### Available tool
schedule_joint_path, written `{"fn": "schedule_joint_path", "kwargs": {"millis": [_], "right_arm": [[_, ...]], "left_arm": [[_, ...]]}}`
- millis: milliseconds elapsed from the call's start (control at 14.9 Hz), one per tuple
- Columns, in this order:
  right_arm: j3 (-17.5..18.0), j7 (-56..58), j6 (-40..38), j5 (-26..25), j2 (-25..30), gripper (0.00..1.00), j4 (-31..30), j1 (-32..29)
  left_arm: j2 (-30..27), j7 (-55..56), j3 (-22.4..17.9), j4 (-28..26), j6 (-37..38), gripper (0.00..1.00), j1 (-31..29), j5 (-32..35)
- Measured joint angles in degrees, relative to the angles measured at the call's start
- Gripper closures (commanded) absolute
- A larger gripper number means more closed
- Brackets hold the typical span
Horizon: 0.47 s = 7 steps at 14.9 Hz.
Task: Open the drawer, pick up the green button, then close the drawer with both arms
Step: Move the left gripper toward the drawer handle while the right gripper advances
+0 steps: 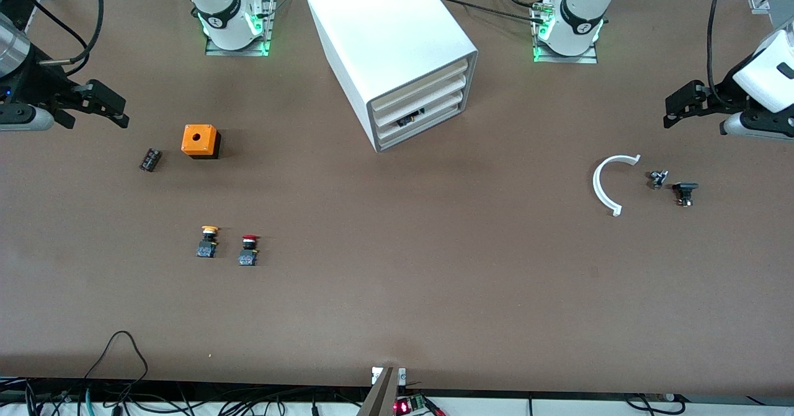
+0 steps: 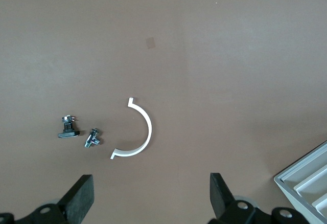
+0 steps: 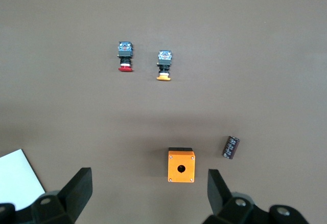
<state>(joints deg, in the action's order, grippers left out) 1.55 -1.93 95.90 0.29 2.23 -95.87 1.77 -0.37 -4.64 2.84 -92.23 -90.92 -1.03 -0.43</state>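
Fingers of left gripper point(image 1: 669, 110) and right gripper point(image 1: 121, 111) spread apart; drawer point(image 1: 419, 116) closed, unlabelled.

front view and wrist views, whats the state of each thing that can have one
cabinet: all drawers pushed in
drawer: shut, something dark showing at its front
left gripper: fingers open, over the table beside the white arc
right gripper: fingers open, above the orange box
yellow-capped button: lying on its side
red-capped button: lying on its side
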Motion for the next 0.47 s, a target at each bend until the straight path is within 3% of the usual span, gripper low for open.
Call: {"fn": "schedule_joint_path", "kwargs": {"millis": [471], "right_arm": [[0.3, 0.0, -0.4, 0.0, 0.0, 0.0, 0.8, 0.0]], "left_arm": [[0.0, 0.0, 0.0, 0.0, 0.0, 0.0, 0.0, 0.0]]}}
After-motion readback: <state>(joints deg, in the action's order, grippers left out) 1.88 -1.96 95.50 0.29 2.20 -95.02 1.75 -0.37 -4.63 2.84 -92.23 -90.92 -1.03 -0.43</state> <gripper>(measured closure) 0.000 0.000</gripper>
